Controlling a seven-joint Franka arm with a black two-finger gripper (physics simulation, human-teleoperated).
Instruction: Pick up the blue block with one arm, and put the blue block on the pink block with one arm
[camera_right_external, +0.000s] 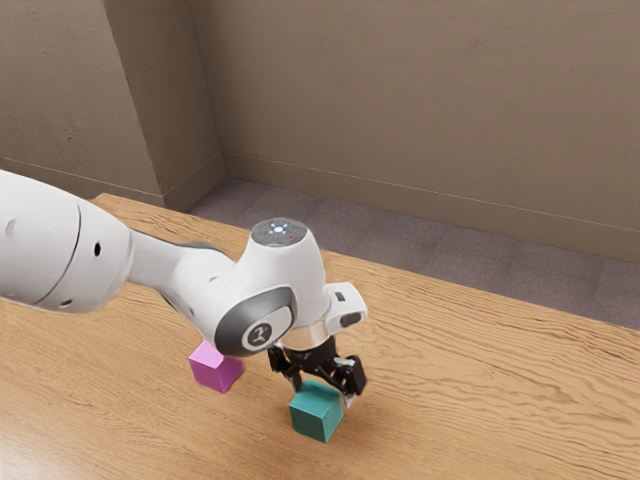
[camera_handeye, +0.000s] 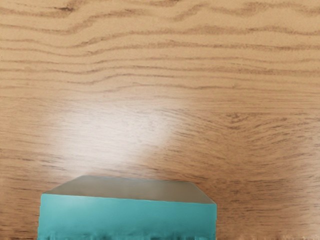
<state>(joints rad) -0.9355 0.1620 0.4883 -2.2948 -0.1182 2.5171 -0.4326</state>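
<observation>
The blue block (camera_right_external: 318, 412), teal in colour, stands on the wooden table near the front edge. My gripper (camera_right_external: 320, 385) comes straight down over it and is still open. In the wrist view the block (camera_handeye: 127, 217) is large and close just under my hand, with bare wood beyond it. The pink block (camera_right_external: 215, 368) sits on the table a short way toward the exterior view's left of the blue one, partly behind my arm's wrist.
The wooden table (camera_right_external: 480, 340) stretches toward the exterior view's right and back. Its far edge runs diagonally in front of a grey carpeted floor (camera_right_external: 480, 250) and beige walls.
</observation>
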